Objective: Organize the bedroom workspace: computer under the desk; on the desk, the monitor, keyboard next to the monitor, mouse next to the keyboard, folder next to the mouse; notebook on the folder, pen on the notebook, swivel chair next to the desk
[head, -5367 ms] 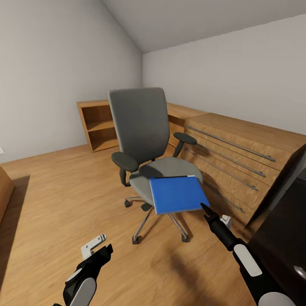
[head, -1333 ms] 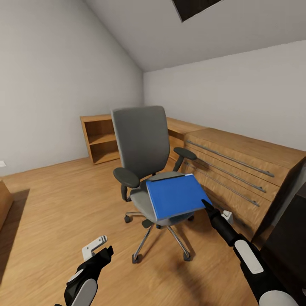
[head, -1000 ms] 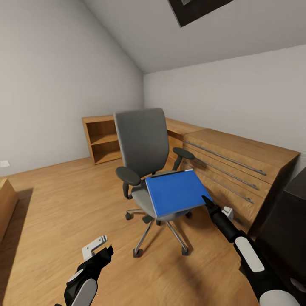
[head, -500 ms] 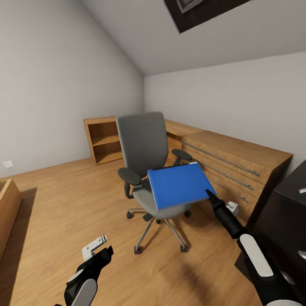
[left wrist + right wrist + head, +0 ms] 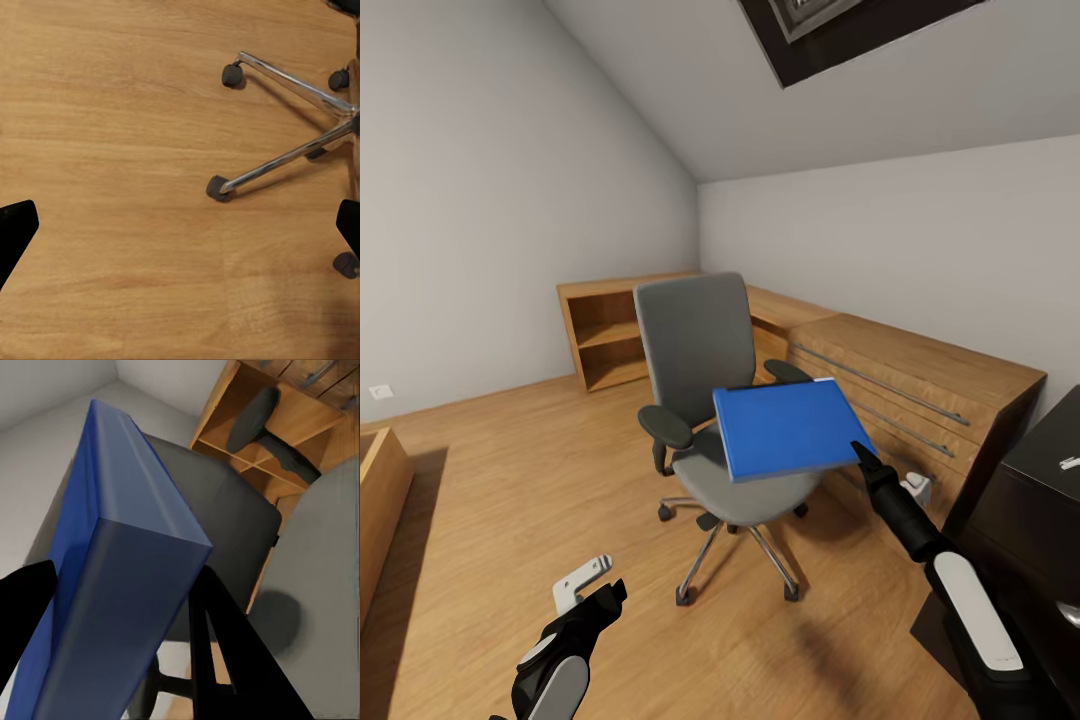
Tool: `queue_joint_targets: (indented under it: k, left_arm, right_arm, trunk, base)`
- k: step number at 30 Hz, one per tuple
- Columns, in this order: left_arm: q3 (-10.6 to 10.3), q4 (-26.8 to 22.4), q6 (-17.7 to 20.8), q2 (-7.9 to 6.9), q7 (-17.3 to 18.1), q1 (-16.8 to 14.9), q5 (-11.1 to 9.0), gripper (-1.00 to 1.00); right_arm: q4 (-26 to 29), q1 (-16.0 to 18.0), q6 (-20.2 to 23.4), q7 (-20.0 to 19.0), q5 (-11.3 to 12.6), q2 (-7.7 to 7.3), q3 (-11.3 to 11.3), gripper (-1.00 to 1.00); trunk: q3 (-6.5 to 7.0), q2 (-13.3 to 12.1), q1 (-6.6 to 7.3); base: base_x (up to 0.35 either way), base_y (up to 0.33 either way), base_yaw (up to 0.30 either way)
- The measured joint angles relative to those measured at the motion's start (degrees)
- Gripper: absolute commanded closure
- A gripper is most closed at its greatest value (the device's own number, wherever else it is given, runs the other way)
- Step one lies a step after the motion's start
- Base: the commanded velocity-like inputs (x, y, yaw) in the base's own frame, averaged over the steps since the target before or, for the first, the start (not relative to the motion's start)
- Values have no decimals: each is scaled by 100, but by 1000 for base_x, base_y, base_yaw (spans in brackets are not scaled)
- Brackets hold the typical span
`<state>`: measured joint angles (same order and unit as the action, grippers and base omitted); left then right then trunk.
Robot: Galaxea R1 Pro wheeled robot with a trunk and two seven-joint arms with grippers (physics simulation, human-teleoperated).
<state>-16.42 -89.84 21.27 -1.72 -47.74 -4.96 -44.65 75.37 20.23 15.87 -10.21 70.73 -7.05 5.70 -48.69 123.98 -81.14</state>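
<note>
Folder lifted clear of chair, corner-pinch slip risk
Swivel chair (image 5: 710,400) below; folder (image 5: 788,428) airborne, right gripper (image 5: 857,454) clamping its corner only, could pivot or drop swinging toward desk (image 5: 1050,470). Left gripper (image 5: 600,597) spread wide, empty.

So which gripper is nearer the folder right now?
Right. The right gripper grips the folder by its near corner, above the swivel chair; the left gripper hangs low over the floor, well apart.

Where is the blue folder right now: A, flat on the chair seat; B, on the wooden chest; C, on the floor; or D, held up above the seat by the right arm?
D: the blue folder sits clamped in the right gripper, clear of the chair seat.
</note>
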Motion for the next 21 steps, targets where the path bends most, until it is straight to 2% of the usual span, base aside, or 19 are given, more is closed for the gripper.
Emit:
queue_joint_targets:
  k: [2, 3, 7, 12, 21]
  left_arm:
    - [0, 2, 0, 1, -4, 0, 0, -100]
    - [0, 6, -2, 1, -6, 0, 0, -100]
    - [0, 16, -8, 1, -8, 0, 6, -100]
    - [0, 18, -9, 1, -9, 0, 8, -100]
    - [0, 18, -9, 1, -9, 0, 8, -100]
  right_arm:
    - [338, -155, -5, 469, 40, 61, 0, 100]
    - [523, -220, -1, 834, 58, 93, 0, 100]
    - [910, -332, 11, 1769, 60, 145, 0, 100]
    - [1006, -359, 3, 2035, 70, 155, -1, 100]
    - [1029, -373, 21, 1974, 81, 160, -11, 100]
  trunk:
    - [36, -80, 44]
    - [54, -120, 66]
    - [126, -281, 154]
    - [216, -482, 264]
    - [377, -843, 461]
  base:
    - [0, 0, 0]
    - [0, 0, 0]
    - [0, 0, 0]
    - [0, 0, 0]
    - [0, 0, 0]
